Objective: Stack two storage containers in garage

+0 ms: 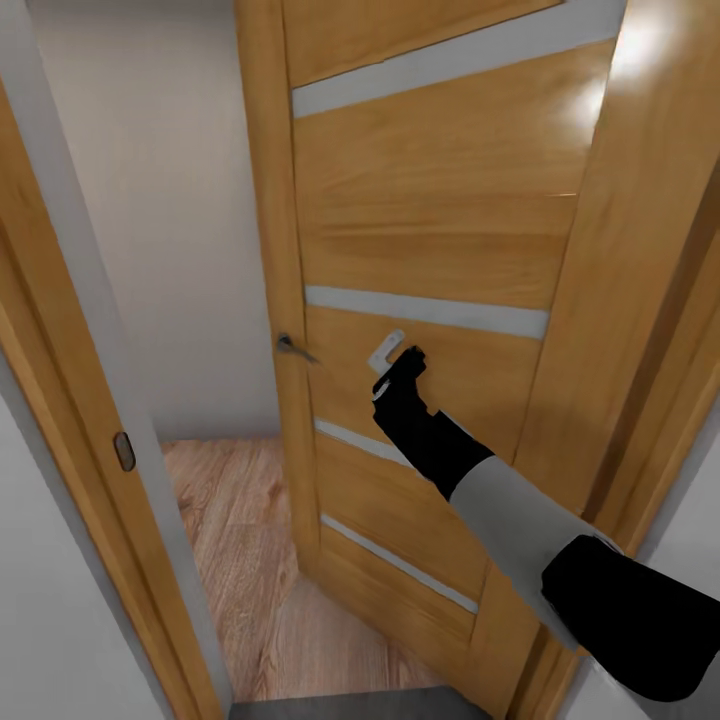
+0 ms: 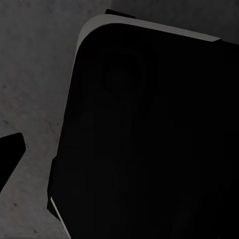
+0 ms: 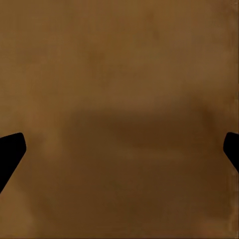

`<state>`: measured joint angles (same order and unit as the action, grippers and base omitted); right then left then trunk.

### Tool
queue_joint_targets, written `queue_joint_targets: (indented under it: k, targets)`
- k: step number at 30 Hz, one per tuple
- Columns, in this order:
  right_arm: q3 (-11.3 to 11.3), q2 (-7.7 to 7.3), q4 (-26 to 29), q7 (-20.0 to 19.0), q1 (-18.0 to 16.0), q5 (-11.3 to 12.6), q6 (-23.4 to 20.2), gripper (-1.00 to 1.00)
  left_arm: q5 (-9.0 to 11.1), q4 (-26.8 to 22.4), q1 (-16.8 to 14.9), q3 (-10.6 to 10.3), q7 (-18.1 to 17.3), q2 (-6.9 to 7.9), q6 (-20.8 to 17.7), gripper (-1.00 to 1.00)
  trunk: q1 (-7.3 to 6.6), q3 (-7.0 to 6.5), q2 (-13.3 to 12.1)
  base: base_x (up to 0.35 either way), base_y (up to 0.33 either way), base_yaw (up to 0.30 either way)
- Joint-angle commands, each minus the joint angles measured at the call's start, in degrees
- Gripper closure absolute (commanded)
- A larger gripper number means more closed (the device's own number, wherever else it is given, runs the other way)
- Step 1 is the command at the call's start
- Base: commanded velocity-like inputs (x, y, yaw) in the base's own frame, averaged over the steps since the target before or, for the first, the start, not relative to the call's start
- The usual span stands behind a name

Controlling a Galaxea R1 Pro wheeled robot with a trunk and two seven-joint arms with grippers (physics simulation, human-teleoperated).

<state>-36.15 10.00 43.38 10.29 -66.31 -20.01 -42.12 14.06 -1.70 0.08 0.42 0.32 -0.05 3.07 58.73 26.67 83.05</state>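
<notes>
The two storage containers are out of view. I am at a doorway, with a wooden panel door [image 1: 440,230] close in front of me. My right arm reaches forward and my right gripper [image 1: 398,362] rests against the door's face, to the right of the lever handle [image 1: 293,347]. In the right wrist view the right gripper [image 3: 119,149] is open, with one fingertip [image 3: 10,152] at each side edge and only brown door wood between them. In the left wrist view one fingertip [image 2: 11,152] of my left gripper hangs over the grey concrete floor [image 2: 35,74], beside my dark base [image 2: 149,139].
The door stands partly open, leaving a gap at its left. Through the gap are a light wood-plank floor [image 1: 250,560] and a white wall [image 1: 180,220]. The left door frame [image 1: 60,400] carries a latch plate [image 1: 124,451]. A dark grey floor strip [image 1: 360,705] lies at my feet.
</notes>
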Motion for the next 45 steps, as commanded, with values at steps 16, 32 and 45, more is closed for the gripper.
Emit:
queue_joint_targets:
  k: [16,32,45]
  targets:
    - [0.1,0.00,-9.1,0.3,-6.5,5.9,1.9,-1.00,0.3,-0.1,0.0,0.0,0.0,-0.04,0.1,-1.00,0.00,0.05,0.0,0.000,0.000,0.000]
    - [-0.7,0.00,6.2,-0.6,-6.1,6.4,-0.3,-1.00,0.2,-0.1,0.0,0.0,0.0,-0.04,0.0,-1.00,0.00,0.05,0.0,0.000,0.000,0.000]
    - [-7.7,0.00,14.3,0.1,-6.8,6.9,-3.8,-1.00,0.1,-0.1,0.0,0.0,-0.1,-0.11,0.1,-1.00,0.00,0.05,0.0,0.000,0.000,0.000]
